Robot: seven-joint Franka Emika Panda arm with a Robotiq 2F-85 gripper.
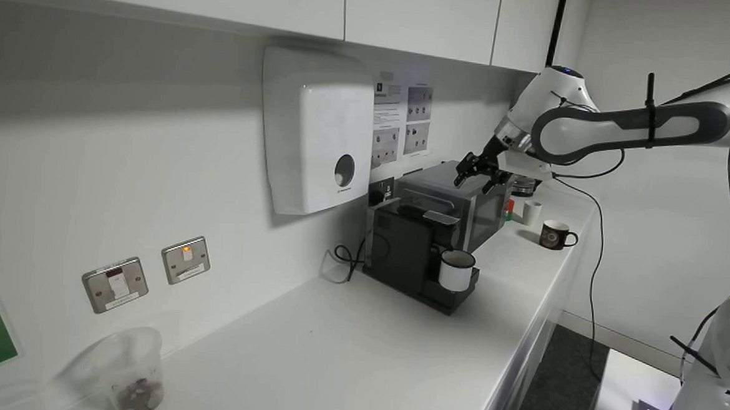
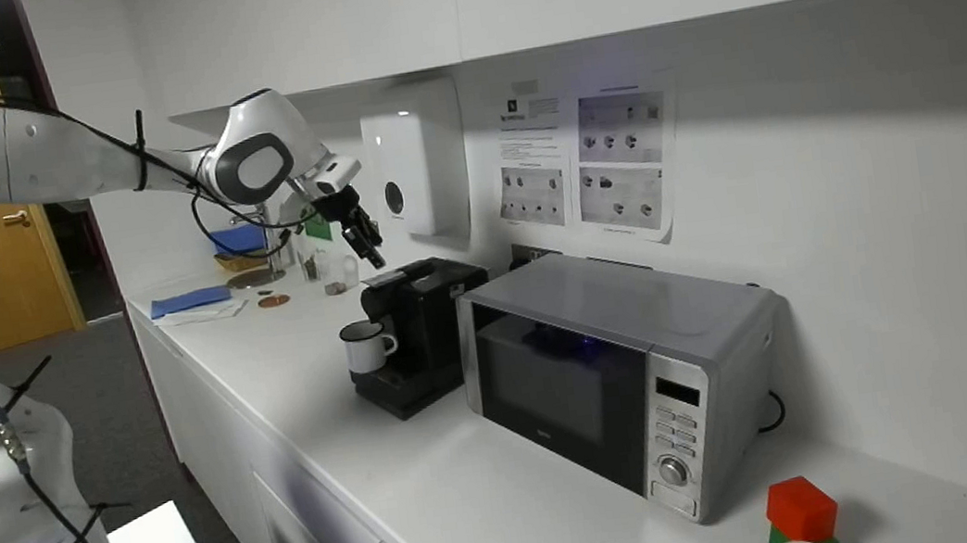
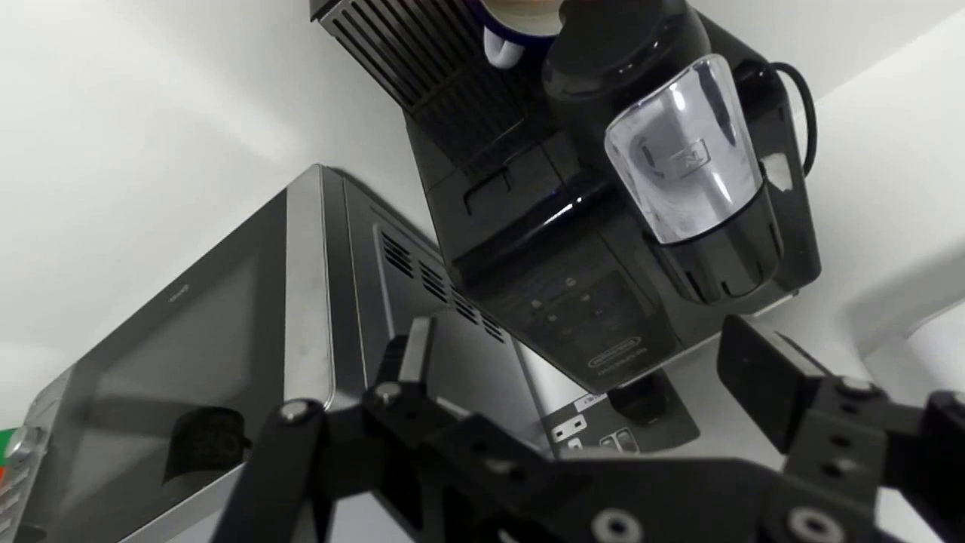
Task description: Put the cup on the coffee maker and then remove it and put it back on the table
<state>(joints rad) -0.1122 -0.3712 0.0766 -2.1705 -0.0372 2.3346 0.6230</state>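
The cup is white with a dark rim and a handle. It stands upright on the front tray of the black coffee maker in both exterior views. The wrist view shows only part of the cup at the top edge, partly behind the spout of the coffee maker. My gripper is in the air above the coffee maker, apart from the cup. Its fingers are wide apart with nothing between them in the wrist view. The table is the white countertop.
A grey microwave stands beside the coffee maker. Beyond it are a dark mug, a white cup and a red and green block. A clear container and wall dispenser are on the other side.
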